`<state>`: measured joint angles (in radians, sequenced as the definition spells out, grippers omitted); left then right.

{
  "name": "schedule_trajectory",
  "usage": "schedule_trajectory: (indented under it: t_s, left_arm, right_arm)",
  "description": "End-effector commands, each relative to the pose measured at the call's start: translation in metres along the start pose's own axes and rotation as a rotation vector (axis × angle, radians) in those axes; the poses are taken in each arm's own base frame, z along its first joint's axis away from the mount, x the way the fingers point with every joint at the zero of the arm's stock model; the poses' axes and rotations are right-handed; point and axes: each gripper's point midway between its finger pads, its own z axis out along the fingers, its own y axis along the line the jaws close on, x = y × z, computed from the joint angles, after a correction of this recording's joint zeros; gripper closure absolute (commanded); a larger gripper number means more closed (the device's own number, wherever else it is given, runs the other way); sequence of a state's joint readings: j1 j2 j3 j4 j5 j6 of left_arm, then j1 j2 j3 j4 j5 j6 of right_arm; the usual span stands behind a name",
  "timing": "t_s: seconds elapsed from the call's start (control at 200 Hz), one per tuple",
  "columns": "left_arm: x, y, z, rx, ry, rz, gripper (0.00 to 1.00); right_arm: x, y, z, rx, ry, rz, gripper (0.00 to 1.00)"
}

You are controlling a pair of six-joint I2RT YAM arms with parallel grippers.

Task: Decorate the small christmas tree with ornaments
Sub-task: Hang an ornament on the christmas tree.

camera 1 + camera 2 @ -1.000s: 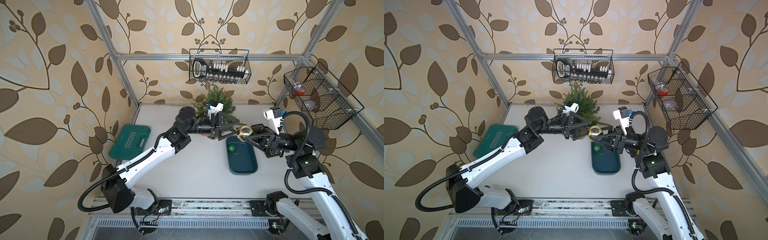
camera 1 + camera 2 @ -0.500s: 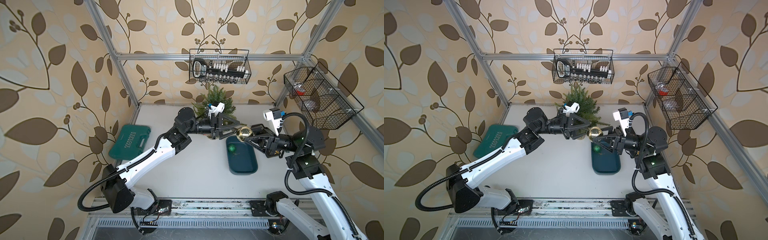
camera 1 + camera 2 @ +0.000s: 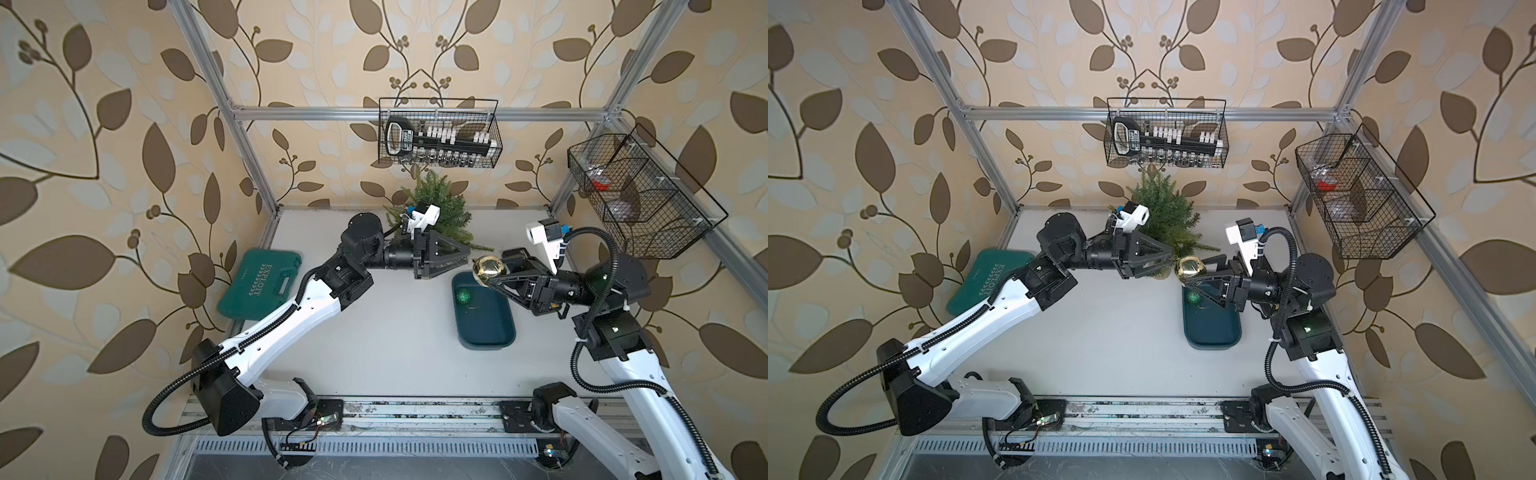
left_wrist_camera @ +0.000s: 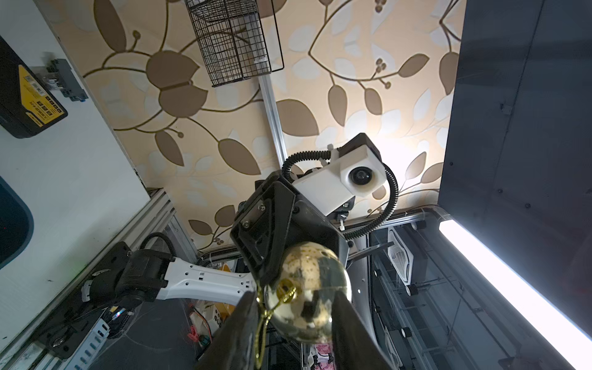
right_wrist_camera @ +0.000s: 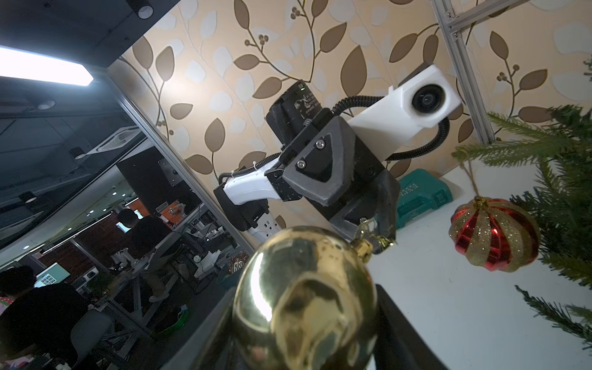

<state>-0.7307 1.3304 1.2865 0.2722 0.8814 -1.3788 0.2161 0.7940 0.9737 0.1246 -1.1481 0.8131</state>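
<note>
The small christmas tree point(image 3: 440, 208) point(image 3: 1163, 212) stands at the back of the table. My right gripper point(image 3: 490, 276) point(image 5: 307, 320) is shut on the shiny gold ball point(image 3: 488, 268) point(image 3: 1188, 267) point(image 5: 307, 298), held in the air in front of the tree. My left gripper point(image 3: 467, 259) point(image 4: 294, 307) meets it from the other side. Its jaws stand narrowly apart on either side of the ball's cap, and the gold hanger loop point(image 4: 262, 320) lies against one finger. The red-and-gold striped ball point(image 5: 495, 235) hangs from a tree branch. The green glittery ball point(image 3: 464, 296) lies in the tray point(image 3: 490, 332).
A green tool case point(image 3: 262, 282) lies at the table's left edge. One wire basket point(image 3: 440, 133) hangs on the back wall above the tree. Another wire basket point(image 3: 640, 199) hangs on the right wall, near my right arm.
My left gripper's jaws have drawn in from wide open to a narrow gap around the gold ball's cap and loop. The right gripper holds the ball in the same place.
</note>
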Motion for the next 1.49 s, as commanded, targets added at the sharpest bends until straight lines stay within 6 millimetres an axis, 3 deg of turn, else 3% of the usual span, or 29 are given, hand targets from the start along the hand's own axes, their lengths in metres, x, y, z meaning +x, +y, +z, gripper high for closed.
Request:
schedule_trajectory:
  t_s: [0.0,0.37,0.55,0.925,1.2,1.3,1.33,1.49]
  left_arm:
    - [0.002,-0.020,-0.011,0.024,-0.017,0.090,0.66]
    - [0.001,-0.013,-0.017,-0.008,-0.032,0.101,0.82]
    - [0.000,-0.016,-0.019,-0.022,-0.040,0.126,1.00]
    - [-0.014,-0.014,-0.023,-0.155,-0.095,0.240,1.00]
    - [-0.042,0.009,-0.015,-0.304,-0.127,0.301,1.00]
    - [-0.052,0.008,-0.016,-0.355,-0.144,0.346,1.00]
    - [-0.059,0.022,-0.011,-0.386,-0.139,0.336,1.00]
    - [-0.076,0.032,-0.003,-0.433,-0.142,0.351,1.00]
  right_arm:
    - [0.002,0.002,0.000,-0.002,-0.002,-0.024,0.42]
    - [0.003,-0.003,-0.001,0.016,-0.008,-0.022,0.42]
    - [0.004,-0.010,0.000,0.032,-0.012,-0.008,0.42]
    - [0.003,-0.032,-0.001,0.113,-0.050,0.004,0.42]
    - [-0.008,-0.067,-0.010,0.221,-0.131,0.051,0.43]
    - [-0.012,-0.079,-0.017,0.244,-0.168,0.067,0.43]
    - [-0.013,-0.083,-0.019,0.253,-0.177,0.072,0.43]
    - [-0.015,-0.099,-0.022,0.286,-0.206,0.090,0.43]
